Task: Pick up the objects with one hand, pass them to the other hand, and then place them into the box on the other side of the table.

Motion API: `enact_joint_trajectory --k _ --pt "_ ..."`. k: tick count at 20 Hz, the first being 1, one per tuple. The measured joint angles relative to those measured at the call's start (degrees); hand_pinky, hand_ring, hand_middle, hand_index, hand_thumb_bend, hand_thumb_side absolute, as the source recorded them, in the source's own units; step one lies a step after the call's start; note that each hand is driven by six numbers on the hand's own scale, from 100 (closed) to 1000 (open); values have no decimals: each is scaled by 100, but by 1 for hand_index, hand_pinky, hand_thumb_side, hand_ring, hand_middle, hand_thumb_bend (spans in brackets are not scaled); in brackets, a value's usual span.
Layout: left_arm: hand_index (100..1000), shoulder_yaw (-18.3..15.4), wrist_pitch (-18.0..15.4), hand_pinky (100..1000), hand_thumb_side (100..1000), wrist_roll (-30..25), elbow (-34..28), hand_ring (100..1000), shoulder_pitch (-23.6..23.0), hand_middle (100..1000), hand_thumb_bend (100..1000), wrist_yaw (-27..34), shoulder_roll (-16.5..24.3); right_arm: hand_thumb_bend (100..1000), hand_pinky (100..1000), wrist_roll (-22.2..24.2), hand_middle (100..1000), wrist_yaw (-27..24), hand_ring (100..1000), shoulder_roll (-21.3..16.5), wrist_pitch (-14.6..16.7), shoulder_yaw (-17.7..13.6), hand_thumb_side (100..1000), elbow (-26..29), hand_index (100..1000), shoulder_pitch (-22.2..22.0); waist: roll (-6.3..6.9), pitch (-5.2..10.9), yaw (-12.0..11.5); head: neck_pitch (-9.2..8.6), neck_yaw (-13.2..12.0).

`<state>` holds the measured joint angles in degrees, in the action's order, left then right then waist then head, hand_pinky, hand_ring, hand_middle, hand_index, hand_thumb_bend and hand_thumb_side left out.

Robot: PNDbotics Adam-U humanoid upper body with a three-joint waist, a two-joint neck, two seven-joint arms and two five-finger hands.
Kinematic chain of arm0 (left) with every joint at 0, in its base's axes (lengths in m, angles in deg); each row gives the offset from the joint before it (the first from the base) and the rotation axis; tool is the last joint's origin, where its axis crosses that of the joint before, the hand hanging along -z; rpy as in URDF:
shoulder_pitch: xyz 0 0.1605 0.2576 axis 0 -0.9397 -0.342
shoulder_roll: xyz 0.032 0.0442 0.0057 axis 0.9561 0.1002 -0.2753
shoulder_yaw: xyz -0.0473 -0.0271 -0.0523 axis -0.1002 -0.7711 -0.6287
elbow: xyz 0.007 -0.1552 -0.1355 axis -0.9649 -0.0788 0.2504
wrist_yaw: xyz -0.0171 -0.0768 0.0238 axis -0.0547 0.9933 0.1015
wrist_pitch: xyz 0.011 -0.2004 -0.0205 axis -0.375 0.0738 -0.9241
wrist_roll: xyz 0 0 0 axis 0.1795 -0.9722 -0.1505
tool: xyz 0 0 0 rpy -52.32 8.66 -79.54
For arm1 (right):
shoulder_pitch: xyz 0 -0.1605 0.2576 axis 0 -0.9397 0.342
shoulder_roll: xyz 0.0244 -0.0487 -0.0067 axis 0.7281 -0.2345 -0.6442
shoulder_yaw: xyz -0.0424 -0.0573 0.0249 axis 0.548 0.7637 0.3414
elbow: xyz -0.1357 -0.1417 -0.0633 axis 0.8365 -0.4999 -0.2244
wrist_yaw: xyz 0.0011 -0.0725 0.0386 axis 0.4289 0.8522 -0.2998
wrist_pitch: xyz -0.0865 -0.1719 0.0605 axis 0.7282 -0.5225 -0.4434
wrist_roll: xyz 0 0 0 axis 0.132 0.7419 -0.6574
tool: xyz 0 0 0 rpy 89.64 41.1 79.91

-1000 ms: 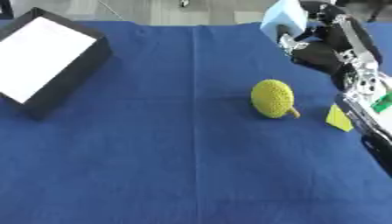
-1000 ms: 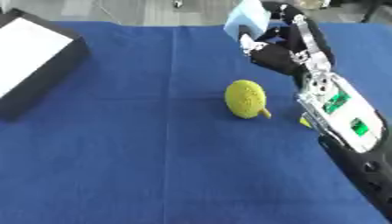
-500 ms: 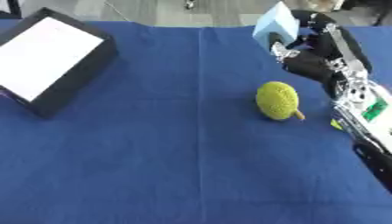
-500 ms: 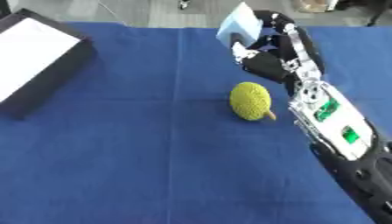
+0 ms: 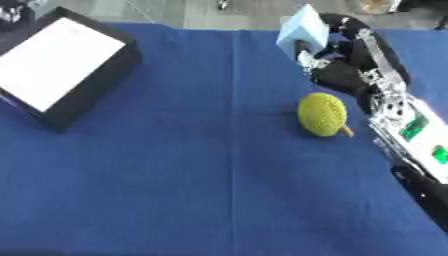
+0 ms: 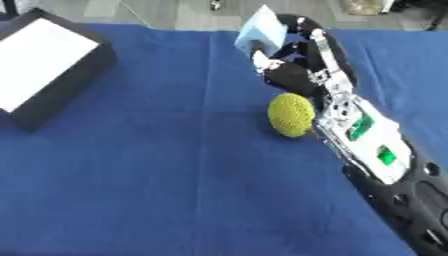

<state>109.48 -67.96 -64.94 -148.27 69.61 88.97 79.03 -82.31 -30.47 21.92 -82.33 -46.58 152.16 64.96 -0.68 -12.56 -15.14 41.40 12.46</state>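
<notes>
Right hand (image 5: 346, 75) is raised over the far right part of the worktop (image 5: 192, 190), fingers curled round a pale blue block (image 5: 303, 30). The block sits at the hand's top, tilted, clear of the blue cloth. The forearm runs from the lower right corner up toward the hand, its white panel with green marks facing the camera.

Yellow bumpy fruit-shaped object (image 5: 321, 115) lies on the cloth just below and beside the hand, short brown stem pointing right. From these views I cannot tell whether it touches the arm; in the right eye view it overlaps the wrist edge.

Black box (image 5: 61, 70) with white interior sits at the far left corner of the worktop, turned at an angle, well apart from hand and fruit.

Left hand just shows at the top left corner of the left eye view.
</notes>
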Motion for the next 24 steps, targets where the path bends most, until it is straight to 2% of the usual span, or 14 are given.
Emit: enact_joint_trajectory --k 3,8,9,10,17,24 --pt "780 79 165 744 396 -152 -2 690 152 728 100 -126 -94 100 343 -20 703 63 514 37 7 59 100 -1 579 0 11 25 -27 34 3" --pt "782 242 439 750 391 -384 -13 695 400 734 100 -273 -252 100 346 -10 704 159 514 59 40 143 100 -1 579 1 41 36 -108 84 37" --pt "788 282 514 756 326 -428 -15 701 432 737 100 -313 -270 100 347 -12 704 175 515 70 58 163 100 -1 579 1 48 42 -121 85 48" --pt "788 327 592 757 375 -476 -16 702 470 739 100 -360 -293 100 347 -15 704 195 514 91 79 175 100 -1 579 1 57 45 -134 86 56" --pt "801 601 1170 766 366 -796 -17 712 706 744 100 -720 -427 100 349 -27 702 331 514 151 222 304 100 -4 578 25 76 49 -145 86 74" --pt "822 800 1527 784 392 -1125 -18 732 823 758 100 -936 -451 100 352 12 703 467 516 192 304 413 100 -4 579 61 102 49 -149 87 81"
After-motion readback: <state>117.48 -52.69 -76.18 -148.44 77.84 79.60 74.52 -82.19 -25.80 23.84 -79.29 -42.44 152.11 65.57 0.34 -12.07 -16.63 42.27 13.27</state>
